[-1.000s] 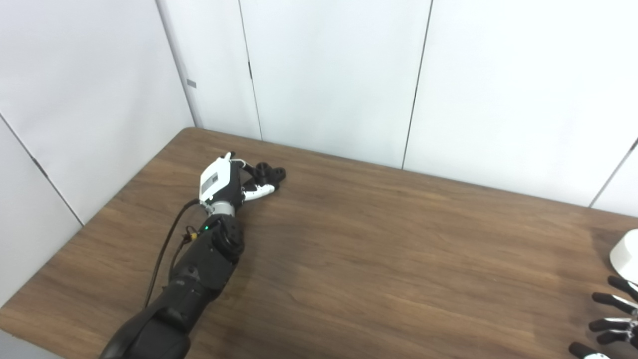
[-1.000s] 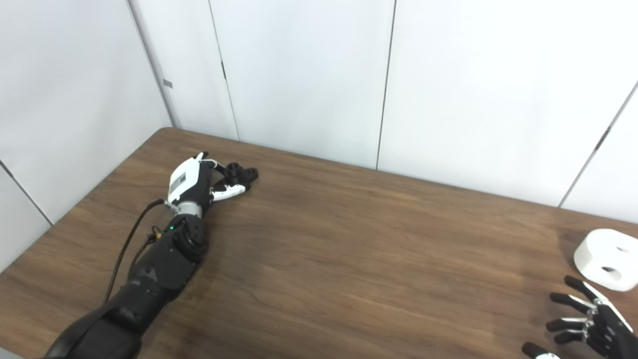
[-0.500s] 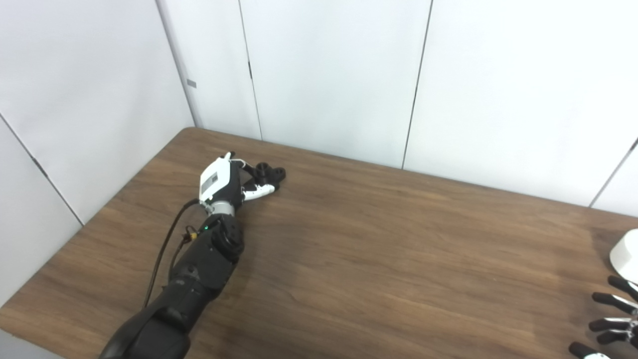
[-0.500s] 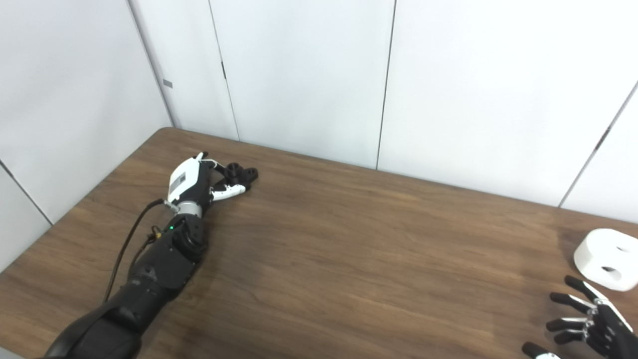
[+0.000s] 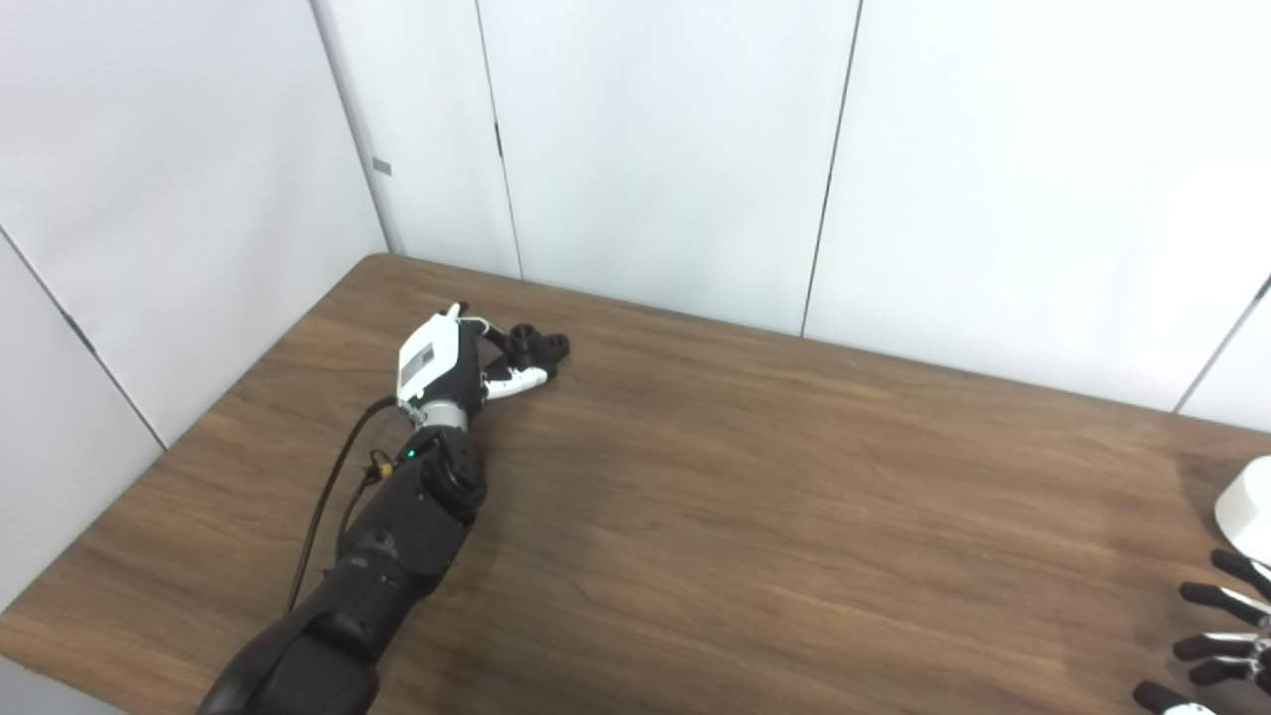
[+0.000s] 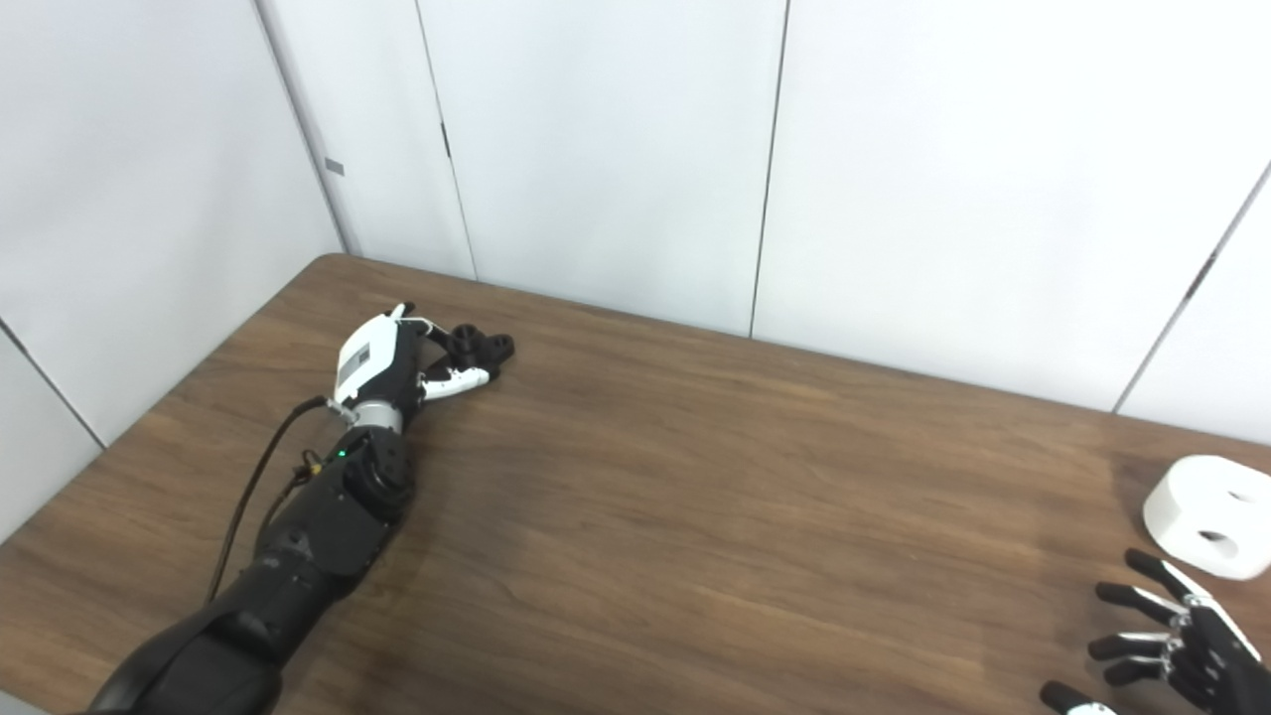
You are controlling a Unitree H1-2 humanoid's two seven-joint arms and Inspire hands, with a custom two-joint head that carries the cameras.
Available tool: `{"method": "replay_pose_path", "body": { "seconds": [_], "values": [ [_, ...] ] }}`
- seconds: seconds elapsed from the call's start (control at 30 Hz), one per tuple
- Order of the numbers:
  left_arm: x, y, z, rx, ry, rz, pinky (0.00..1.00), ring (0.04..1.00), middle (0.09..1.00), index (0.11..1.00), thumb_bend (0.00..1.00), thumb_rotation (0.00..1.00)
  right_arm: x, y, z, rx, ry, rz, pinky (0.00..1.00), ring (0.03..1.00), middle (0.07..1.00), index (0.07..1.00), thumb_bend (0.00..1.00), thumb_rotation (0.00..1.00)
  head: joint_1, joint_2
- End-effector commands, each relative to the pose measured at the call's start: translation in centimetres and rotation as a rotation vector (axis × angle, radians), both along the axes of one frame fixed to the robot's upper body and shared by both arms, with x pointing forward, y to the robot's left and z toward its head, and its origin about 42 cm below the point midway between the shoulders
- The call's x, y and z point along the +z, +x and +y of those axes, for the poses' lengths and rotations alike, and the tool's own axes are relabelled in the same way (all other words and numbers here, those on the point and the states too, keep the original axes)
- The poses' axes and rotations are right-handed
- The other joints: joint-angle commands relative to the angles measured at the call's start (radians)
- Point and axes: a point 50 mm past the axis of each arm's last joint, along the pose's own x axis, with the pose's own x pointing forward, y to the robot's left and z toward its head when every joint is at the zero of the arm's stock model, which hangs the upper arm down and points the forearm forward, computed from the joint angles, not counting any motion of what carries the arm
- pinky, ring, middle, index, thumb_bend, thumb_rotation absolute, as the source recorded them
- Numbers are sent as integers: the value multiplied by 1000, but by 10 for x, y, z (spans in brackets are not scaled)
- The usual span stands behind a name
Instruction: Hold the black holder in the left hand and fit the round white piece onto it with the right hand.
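Observation:
The black holder (image 5: 537,346) lies on the table at the far left. My left hand (image 5: 444,359) reaches it, with fingers on its far side and the thumb (image 5: 518,378) on its near side, closed on it at table level. It also shows in the right eye view (image 6: 481,346). The round white piece (image 6: 1209,515), with a hole in its side, sits at the table's right edge. My right hand (image 6: 1172,645) is open with fingers spread, just in front of the white piece and not touching it.
The brown wooden table (image 5: 755,477) stands against white wall panels (image 5: 655,149). A black cable (image 5: 323,501) runs along my left forearm. A wide stretch of tabletop separates the holder from the white piece.

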Motion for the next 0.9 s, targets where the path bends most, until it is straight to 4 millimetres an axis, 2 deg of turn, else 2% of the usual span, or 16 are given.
{"method": "replay_pose_path", "body": {
  "seconds": [0.0,0.87],
  "values": [
    [-39,-22,0,20,-26,168,1000,1000,963,494,519,75,20,3,-4,15,-24,-73,444,539,730,837,660,63,-1,1],
    [-39,-22,0,20,-26,168,1000,1000,963,495,519,75,20,3,-4,15,-24,-73,444,539,730,837,660,63,-1,1]
  ]
}}
